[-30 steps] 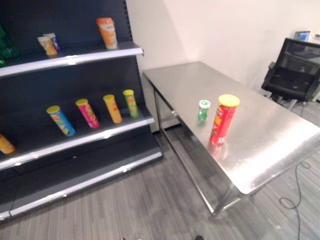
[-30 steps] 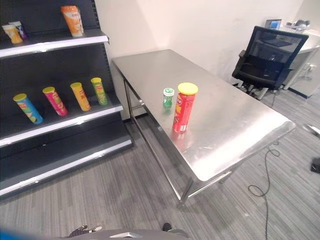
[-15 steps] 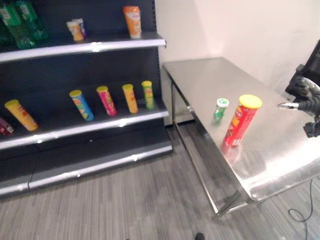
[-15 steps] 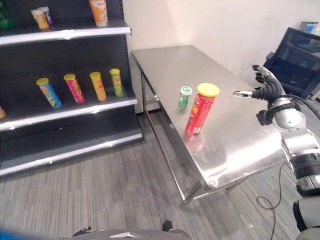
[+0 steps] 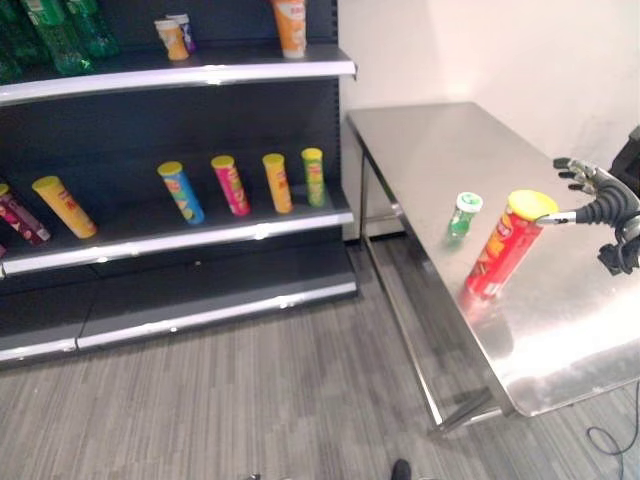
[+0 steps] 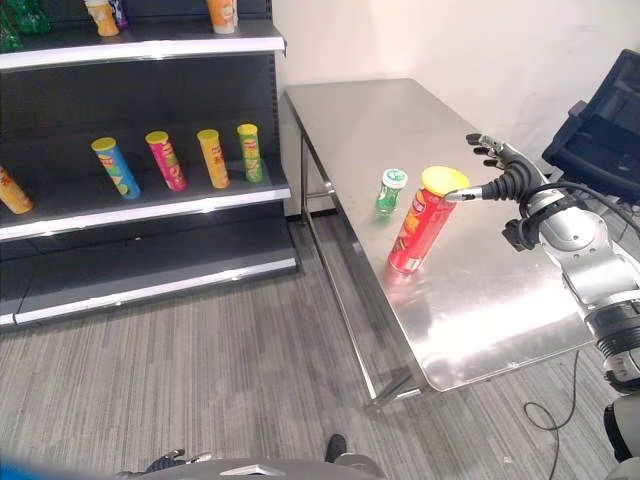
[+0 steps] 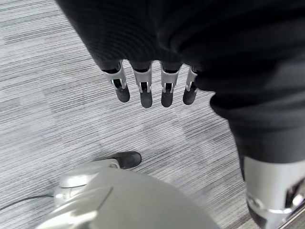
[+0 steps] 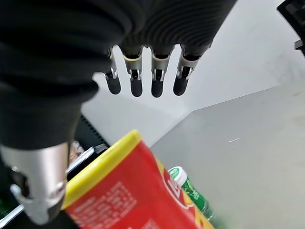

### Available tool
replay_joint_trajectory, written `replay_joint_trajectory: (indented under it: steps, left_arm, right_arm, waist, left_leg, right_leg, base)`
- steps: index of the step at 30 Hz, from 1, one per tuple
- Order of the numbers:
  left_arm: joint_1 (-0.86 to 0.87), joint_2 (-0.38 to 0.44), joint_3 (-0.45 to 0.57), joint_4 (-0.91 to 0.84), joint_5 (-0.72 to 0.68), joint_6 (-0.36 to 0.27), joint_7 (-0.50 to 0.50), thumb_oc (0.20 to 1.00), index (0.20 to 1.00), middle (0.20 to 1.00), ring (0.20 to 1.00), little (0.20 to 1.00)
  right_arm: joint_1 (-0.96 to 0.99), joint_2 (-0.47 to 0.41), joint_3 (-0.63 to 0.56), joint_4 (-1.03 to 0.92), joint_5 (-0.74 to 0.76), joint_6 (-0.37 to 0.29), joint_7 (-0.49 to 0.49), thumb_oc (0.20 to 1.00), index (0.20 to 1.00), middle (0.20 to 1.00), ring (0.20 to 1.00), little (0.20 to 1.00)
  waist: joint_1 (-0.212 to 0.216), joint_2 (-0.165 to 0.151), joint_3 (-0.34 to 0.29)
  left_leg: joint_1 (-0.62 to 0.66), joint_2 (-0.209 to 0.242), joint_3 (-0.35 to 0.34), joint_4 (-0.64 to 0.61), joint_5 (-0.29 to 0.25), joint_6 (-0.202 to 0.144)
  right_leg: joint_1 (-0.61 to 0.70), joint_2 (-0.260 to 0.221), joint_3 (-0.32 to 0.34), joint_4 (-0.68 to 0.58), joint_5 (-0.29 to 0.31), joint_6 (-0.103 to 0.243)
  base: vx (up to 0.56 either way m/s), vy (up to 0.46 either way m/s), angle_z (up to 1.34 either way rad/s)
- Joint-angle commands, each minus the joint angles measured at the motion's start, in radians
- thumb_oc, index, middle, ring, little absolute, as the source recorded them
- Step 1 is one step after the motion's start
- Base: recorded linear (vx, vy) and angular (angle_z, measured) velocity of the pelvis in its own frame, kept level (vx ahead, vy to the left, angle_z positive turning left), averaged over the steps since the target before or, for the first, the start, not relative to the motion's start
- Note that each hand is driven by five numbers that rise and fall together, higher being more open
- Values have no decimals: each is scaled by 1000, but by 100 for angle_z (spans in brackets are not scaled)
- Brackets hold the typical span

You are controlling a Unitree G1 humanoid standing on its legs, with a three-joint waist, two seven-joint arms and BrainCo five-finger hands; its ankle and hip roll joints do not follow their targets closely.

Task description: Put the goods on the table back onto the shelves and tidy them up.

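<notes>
Down at my left wrist I see the left hand (image 7: 143,88) hanging over the floor, fingers straight and loose. Further right, the red can (image 6: 423,222) stands upright on the table (image 6: 480,300), yellow lid up, beside a small green bottle (image 6: 391,192). My right hand (image 6: 505,172) hovers by its lid, fingers spread, empty.

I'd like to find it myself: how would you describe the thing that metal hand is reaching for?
Look at the steel table right of the dark shelves. Two things stand near its left edge; take the tall red can with the yellow lid beside the right hand, not the small green bottle with the white cap.
</notes>
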State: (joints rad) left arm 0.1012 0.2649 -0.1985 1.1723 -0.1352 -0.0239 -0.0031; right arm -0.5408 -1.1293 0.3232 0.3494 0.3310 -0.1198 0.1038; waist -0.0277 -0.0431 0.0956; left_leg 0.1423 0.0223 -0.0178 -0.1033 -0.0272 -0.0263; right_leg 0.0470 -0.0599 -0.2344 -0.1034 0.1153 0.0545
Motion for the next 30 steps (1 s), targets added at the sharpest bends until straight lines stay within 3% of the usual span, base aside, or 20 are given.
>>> replay_joint_trajectory:
  steps: [1,15,30]
  left_arm:
    - [-38,21,-24,4,6,-28,5,1000,1000,1000,1000,1000]
    - [-42,22,-29,2,4,-33,5,1000,1000,1000,1000,1000]
    - [-43,28,-25,11,-7,-36,13,1000,1000,1000,1000,1000]
  right_arm:
    - [-77,-62,91,-35,17,-50,17,1000,1000,1000,1000,1000]
    - [-180,-59,244,20,-16,-38,46,1000,1000,1000,1000,1000]
    - [-248,-25,334,102,-66,-12,54,1000,1000,1000,1000,1000]
  waist:
    - [21,-19,-7]
    - [28,-29,-6]
    - [39,-36,-3]
  left_leg:
    - [-28,76,85,16,-15,-83]
    - [-27,80,93,16,-16,-88]
    - [-27,80,84,16,-17,-88]
  right_leg:
    - [73,-24,15,31,-192,74]
    - [84,-23,8,20,-193,74]
    - [90,-25,-1,18,-194,71]
  base:
    - [0,0,0]
    - [0,0,0]
    - [-1,-1,2]
